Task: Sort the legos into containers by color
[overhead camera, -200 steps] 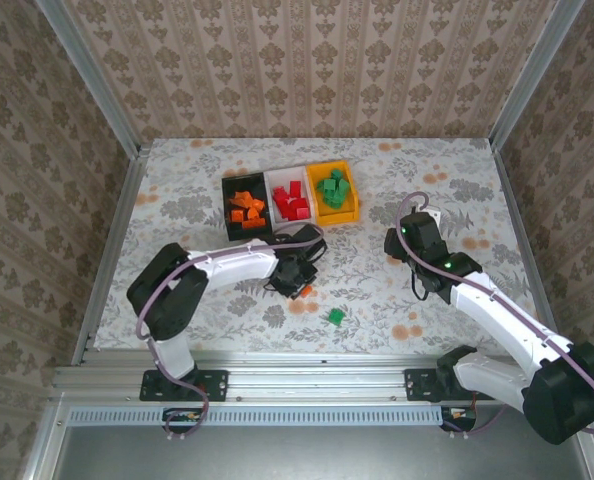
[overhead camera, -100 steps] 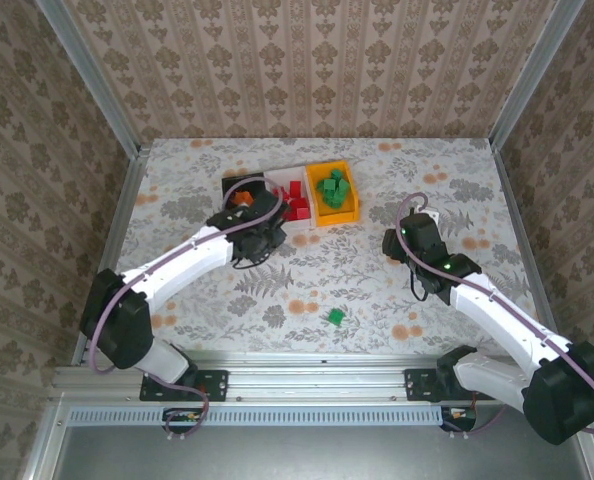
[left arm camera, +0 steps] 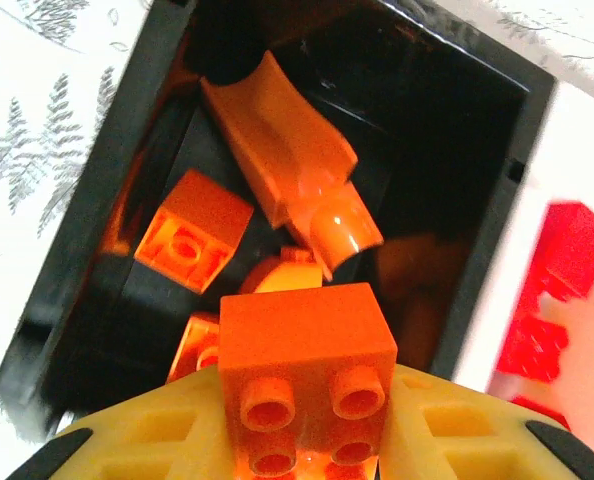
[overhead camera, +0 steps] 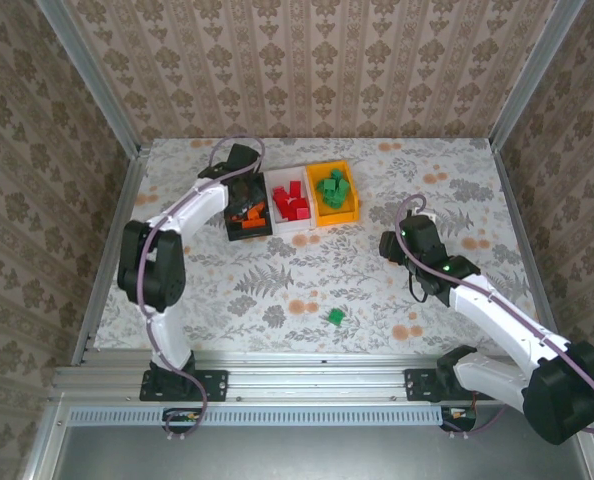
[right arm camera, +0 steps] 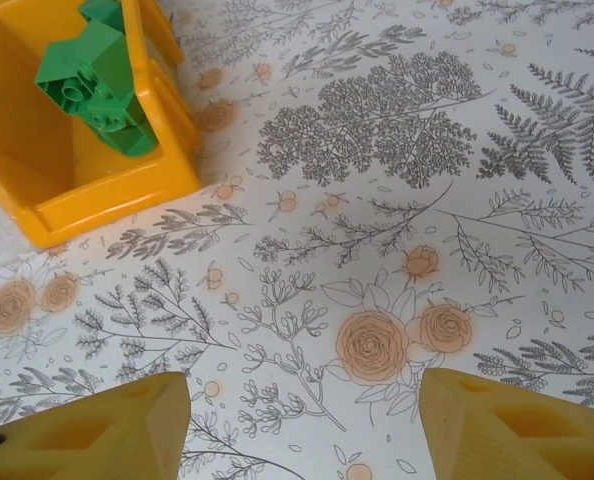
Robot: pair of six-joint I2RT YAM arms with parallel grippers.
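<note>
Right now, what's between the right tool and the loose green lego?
Nothing: bare floral tabletop from right tool to green lego, seen in the top view.

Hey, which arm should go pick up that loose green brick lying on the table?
Right. The right gripper is open, empty and nearer the green brick. The left gripper is busy: it is shut on an orange brick above the black bin, farther away.

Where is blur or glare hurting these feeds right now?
Left wrist: the orange brick in the left end effector is sharp, the curved orange piece glints, the red bricks smear. Right wrist: table print and yellow bin crisp. Top external: even light, green brick small but clear.
</note>
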